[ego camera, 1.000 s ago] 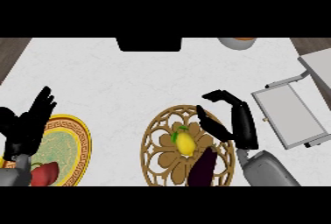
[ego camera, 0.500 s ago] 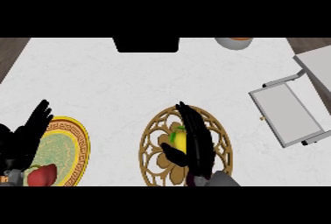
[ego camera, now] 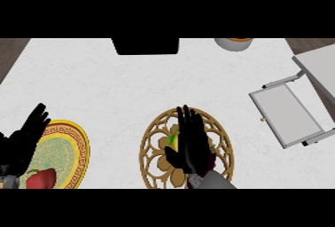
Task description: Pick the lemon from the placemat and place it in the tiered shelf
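Item: right hand (ego camera: 192,144), black, on a grey forearm rising from the lower edge. Fingers straight and held together, pointing away from the robot, palm down over the round gold openwork placemat (ego camera: 152,150). Judged to be poised above the fruit before closing on it; nothing is pinched or curled round.

Item: yellow lemon (ego camera: 173,138). Lies on the placemat, almost wholly hidden under the hand; only a yellow-green sliver shows at the hand's left edge. Not yet lifted, so far as can be told. A dark reddish thing peeps out at the hand's lower right; it is a dark purple eggplant.

Item: left hand (ego camera: 23,137), black, at the view's left edge. Fingers straight and slightly spread, pointing up; resting, holding nothing. It overlaps the rim of a yellow-bordered plate with a pale green patterned centre (ego camera: 68,150), on which a red fruit (ego camera: 40,178) sits near the lower edge.

Item: grey tiered shelf (ego camera: 291,113), at the right, well apart from the placemat. Its flat tray faces up and shows nothing on it; judged the lemon's destination, placed within the right arm's side of the counter.

Surface: white, faintly marbled counter top (ego camera: 118,84), bare between the items. At its far edge, a black rectangular object (ego camera: 145,45) and part of a pale bowl with an orange interior (ego camera: 234,43). Dark wood flooring shows beyond the upper corners.
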Available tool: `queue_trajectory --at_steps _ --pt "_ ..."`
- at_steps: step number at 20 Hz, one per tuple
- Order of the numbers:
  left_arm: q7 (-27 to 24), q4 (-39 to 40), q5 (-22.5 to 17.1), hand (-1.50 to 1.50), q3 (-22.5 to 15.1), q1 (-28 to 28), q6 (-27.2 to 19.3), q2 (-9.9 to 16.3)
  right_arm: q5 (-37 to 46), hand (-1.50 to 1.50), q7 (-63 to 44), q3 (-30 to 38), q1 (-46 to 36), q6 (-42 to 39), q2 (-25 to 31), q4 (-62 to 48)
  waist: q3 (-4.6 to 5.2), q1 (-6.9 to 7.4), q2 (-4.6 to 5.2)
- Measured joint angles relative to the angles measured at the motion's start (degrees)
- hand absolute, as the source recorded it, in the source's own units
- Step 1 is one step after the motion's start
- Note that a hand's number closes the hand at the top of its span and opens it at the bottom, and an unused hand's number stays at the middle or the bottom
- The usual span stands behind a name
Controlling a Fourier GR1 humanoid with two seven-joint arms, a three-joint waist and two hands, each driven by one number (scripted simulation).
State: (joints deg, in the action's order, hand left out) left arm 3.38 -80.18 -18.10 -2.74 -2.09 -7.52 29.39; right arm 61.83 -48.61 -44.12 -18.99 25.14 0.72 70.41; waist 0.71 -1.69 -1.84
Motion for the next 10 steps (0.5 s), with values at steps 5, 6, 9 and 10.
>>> queue_trajectory --at_steps 5,6,9,10 --pt "-0.3 -0.3 0.2 0.00 -0.4 0.2 0.3 -0.5 1.4 -1.50 -10.7 -3.4 -3.3 -18.1 -0.3 3.4 -0.25 0.90 0.47" --pt "-0.5 0.1 0.4 0.00 -0.4 0.5 0.4 -0.6 1.3 -1.50 -12.0 -3.8 -4.2 -21.3 -0.3 4.1 -0.31 0.97 0.67" --pt "-0.9 0.4 0.6 0.00 -0.5 0.7 1.0 -0.7 -0.1 -1.50 -15.2 -4.9 -6.4 -29.3 0.0 6.5 -0.43 1.52 1.07" --pt "-0.9 0.8 0.9 0.00 -0.7 1.1 0.8 -1.1 -0.6 -1.50 -15.9 -5.2 -7.1 -31.0 0.1 7.0 -0.47 1.58 1.20"
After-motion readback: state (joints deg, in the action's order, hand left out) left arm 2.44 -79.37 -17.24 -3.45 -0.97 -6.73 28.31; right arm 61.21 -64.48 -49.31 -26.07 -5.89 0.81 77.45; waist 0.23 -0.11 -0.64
